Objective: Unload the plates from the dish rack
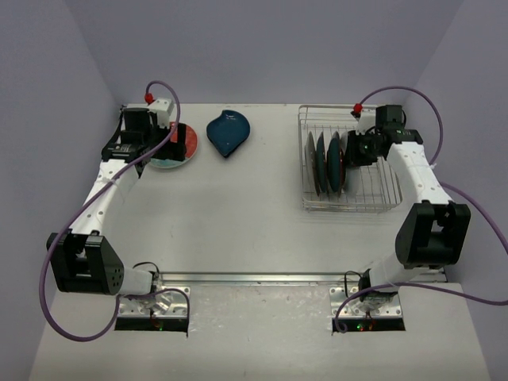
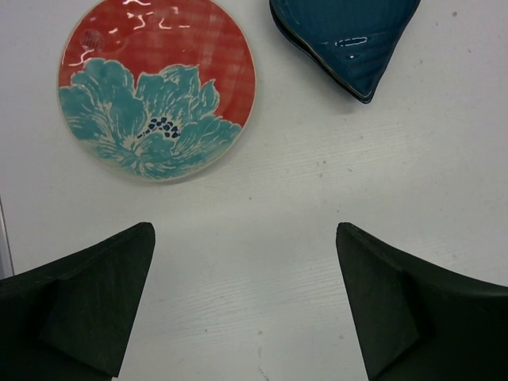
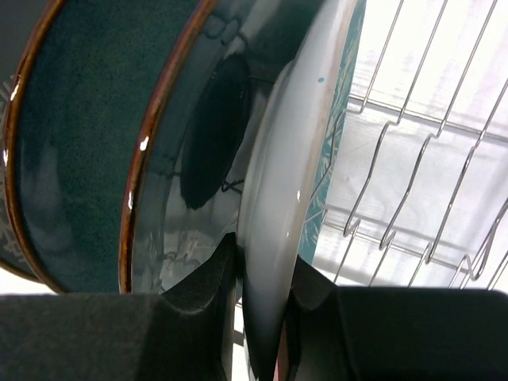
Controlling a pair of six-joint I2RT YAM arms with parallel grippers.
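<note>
The silvery wire dish rack (image 1: 373, 194) stands at the right with four plates (image 1: 324, 163) upright in it. My right gripper (image 1: 350, 151) is shut on the rim of the rightmost one. In the right wrist view that plate (image 3: 290, 151) has a white back and a teal-patterned face, pinched in my gripper (image 3: 266, 274). Two glossy teal plates with brown rims (image 3: 75, 143) stand behind it. A red plate with a teal flower (image 2: 155, 87) and a dark blue leaf-shaped dish (image 2: 345, 40) lie flat on the table. My left gripper (image 2: 246, 302) is open and empty just near of them.
The rack's wire dividers (image 3: 413, 198) to the right of the held plate hold nothing. The red plate (image 1: 184, 147) and the leaf dish (image 1: 228, 132) lie at the back left of the table. Purple walls close in the back and sides.
</note>
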